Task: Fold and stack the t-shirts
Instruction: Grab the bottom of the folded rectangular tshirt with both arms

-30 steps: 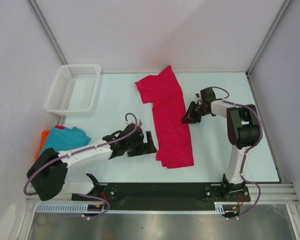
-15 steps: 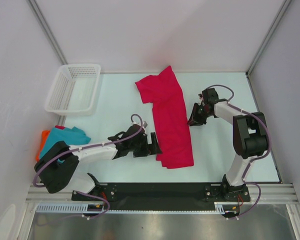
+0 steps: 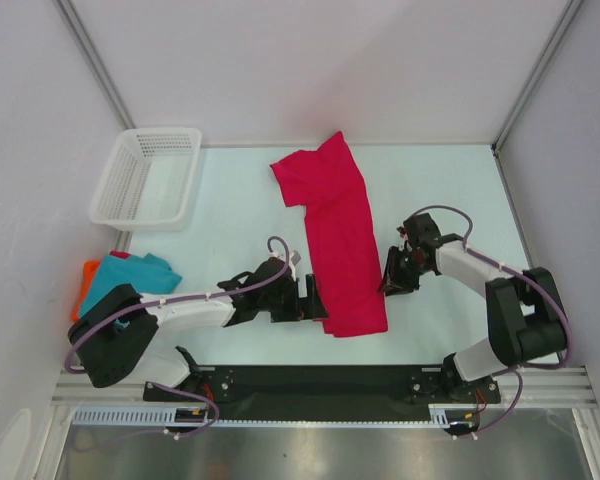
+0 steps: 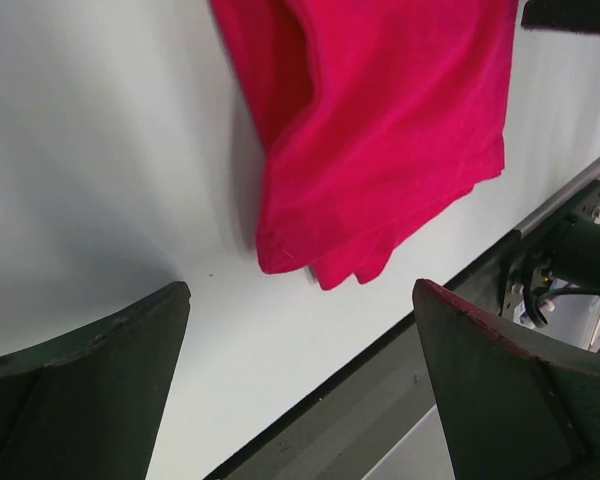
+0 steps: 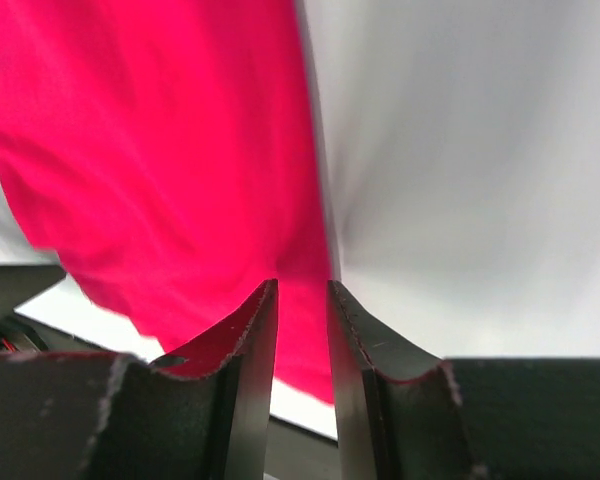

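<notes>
Crimson-pink t-shirt (image 3: pixel 342 235) lies flat on the surface (image 3: pixel 230 210), folded into a long strip. Its collar end is away from the arms and its hem end is toward the arm bases.

Left arm: stretched low and nearly flat over the surface, coming at the crimson-pink t-shirt from its left. Left tool (image 3: pixel 315 300) sits just beside the near-left hem corner. Wrist view: fingers (image 4: pixel 90 370) spread wide with nothing between them, so it is open. The hem corner shows layered folds just ahead of the tips. Can't tell if the tips touch the cloth.

Right arm: elbow folded out to the right of the crimson-pink t-shirt, forearm angled back toward it. Right tool (image 3: pixel 392 275) is at the shirt's right edge, on the near half. Wrist view: fingers (image 5: pixel 245 340) drawn almost together with only a thin slit between them and no cloth visibly pinched. The shirt's right edge runs straight into that slit.

Teal t-shirt (image 3: pixel 130 278) lies well to the left of the crimson-pink t-shirt, on top of the orange t-shirt (image 3: pixel 85 280), which shows only at its left side. White basket (image 3: pixel 150 178) is far-left of the crimson-pink t-shirt.
</notes>
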